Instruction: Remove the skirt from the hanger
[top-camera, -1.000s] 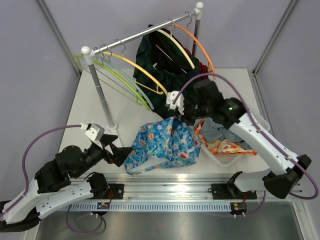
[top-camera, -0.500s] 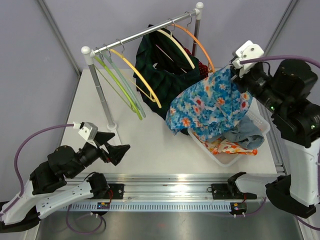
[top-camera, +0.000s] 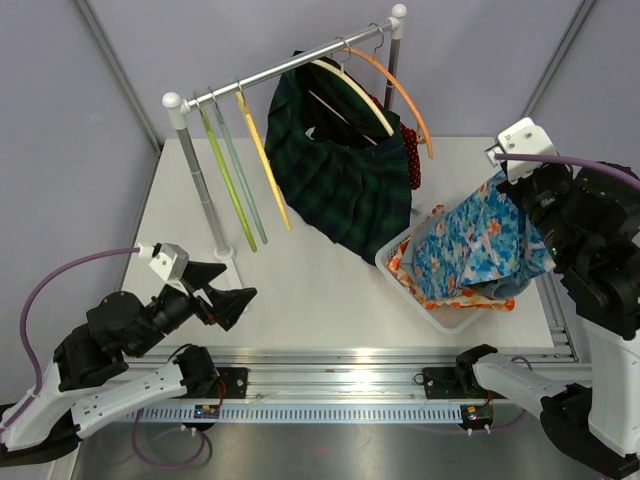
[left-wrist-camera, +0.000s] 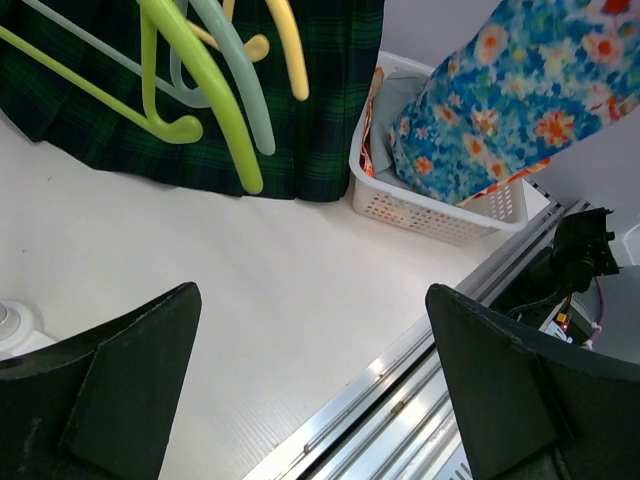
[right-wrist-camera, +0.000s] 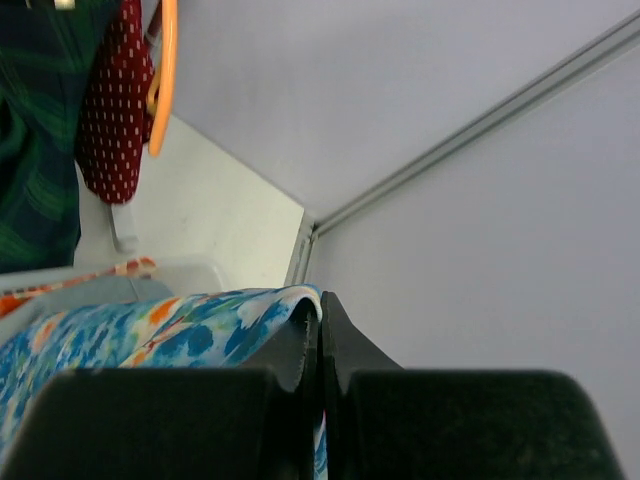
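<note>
My right gripper (top-camera: 499, 184) is shut on the top edge of a blue floral skirt (top-camera: 480, 245). The skirt hangs from it over the white basket (top-camera: 440, 318) at the right, free of any hanger. The right wrist view shows the fabric (right-wrist-camera: 150, 335) pinched between the closed jaws of that gripper (right-wrist-camera: 320, 310). A dark green plaid skirt (top-camera: 340, 170) hangs on a cream hanger (top-camera: 352, 92) on the rack rod (top-camera: 290, 65). My left gripper (top-camera: 225, 290) is open and empty, well above the table at the near left. In its own view the left gripper (left-wrist-camera: 320, 400) looks at the floral skirt (left-wrist-camera: 520, 100) and the basket (left-wrist-camera: 420, 205).
Several empty green and yellow hangers (top-camera: 235, 170) hang at the left of the rod. An orange hanger (top-camera: 400, 90) and a red dotted garment (right-wrist-camera: 110, 110) hang at the right end. The rack's post (top-camera: 205, 190) stands at the left. The basket holds other clothes (top-camera: 425, 285).
My right gripper has carried the floral skirt from the table's middle up and right to above the basket. The empty hangers have swung back part of the way. My left arm has barely moved.
</note>
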